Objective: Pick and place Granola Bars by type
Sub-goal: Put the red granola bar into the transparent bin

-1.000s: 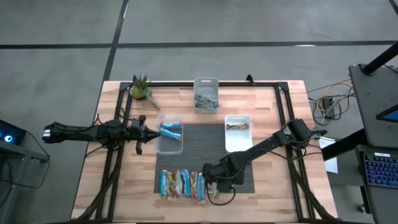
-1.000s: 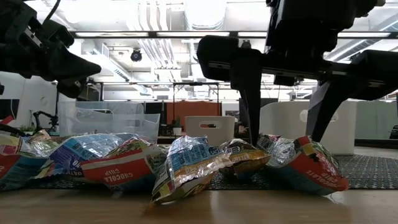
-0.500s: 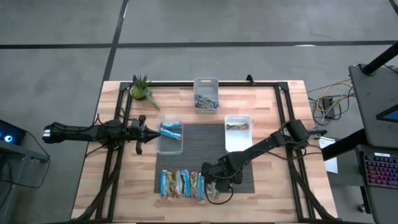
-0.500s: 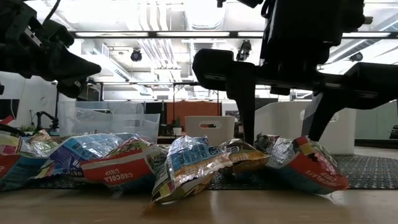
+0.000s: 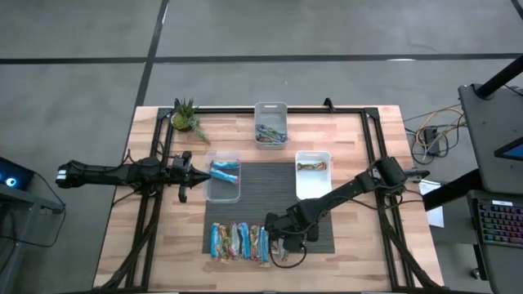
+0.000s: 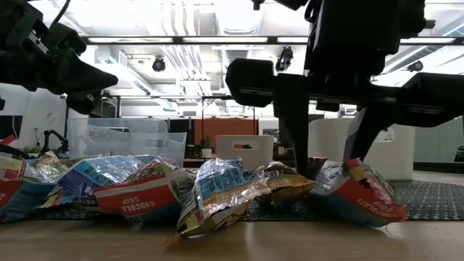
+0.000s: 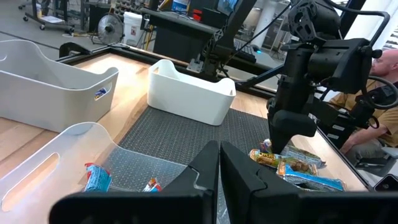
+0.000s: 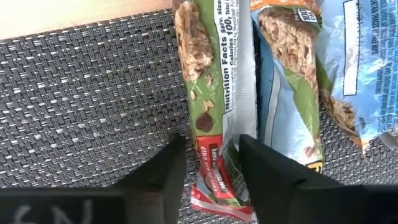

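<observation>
A row of granola bars lies side by side at the near edge of the dark mat. My right gripper points down over the rightmost bar, a green wrapper with a red end, and its fingers close in on that bar. In the low view this bar rests on the mat below my right gripper. My left gripper hovers shut at the table's left, beside the clear bin; the left wrist view shows its fingers together. My right gripper has the rightmost bar between its two fingers, at the bar's two long edges near its red end. The fingers come from above, pointing steeply down, and lie across the bar. The bar lies flat on the mat.
The clear bin by my left gripper holds blue bars. A white bin on the mat's far right holds one brown bar. A grey bin with bars stands at the far edge, a small plant at the far left.
My right gripper's fingers have drawn together from about half open onto the sides of the rightmost bar, while the hand stayed over it. The bar has kept its place on the mat.
</observation>
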{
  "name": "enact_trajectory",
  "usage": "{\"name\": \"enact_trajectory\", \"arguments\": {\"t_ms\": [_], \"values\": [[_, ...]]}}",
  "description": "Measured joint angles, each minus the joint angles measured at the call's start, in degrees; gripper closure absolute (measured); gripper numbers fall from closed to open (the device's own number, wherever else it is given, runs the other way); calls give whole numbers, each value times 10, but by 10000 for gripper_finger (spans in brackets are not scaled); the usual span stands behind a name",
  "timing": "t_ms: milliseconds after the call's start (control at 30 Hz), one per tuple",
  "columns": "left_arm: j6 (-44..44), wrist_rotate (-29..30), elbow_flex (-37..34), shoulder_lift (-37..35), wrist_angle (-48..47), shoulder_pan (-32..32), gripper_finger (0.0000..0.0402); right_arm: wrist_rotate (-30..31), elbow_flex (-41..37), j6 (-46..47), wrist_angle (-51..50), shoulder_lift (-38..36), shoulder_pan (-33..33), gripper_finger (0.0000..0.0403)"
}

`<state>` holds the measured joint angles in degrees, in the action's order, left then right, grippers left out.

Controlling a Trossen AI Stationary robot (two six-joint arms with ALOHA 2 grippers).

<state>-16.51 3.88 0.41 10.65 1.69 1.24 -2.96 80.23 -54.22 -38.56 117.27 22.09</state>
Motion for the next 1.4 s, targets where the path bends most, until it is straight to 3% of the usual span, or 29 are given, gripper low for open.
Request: {"name": "enact_trajectory", "arguments": {"t_ms": [367,800,1400], "values": [[0,0,0,0,0,0,402,1,0,-4,-1,-1,0,349],[0,0,0,0,0,0,402,2,0,9,-2,-42,-3,365],[0,0,0,0,0,0,402,1,0,263,-6,-189,-54,365]]}}
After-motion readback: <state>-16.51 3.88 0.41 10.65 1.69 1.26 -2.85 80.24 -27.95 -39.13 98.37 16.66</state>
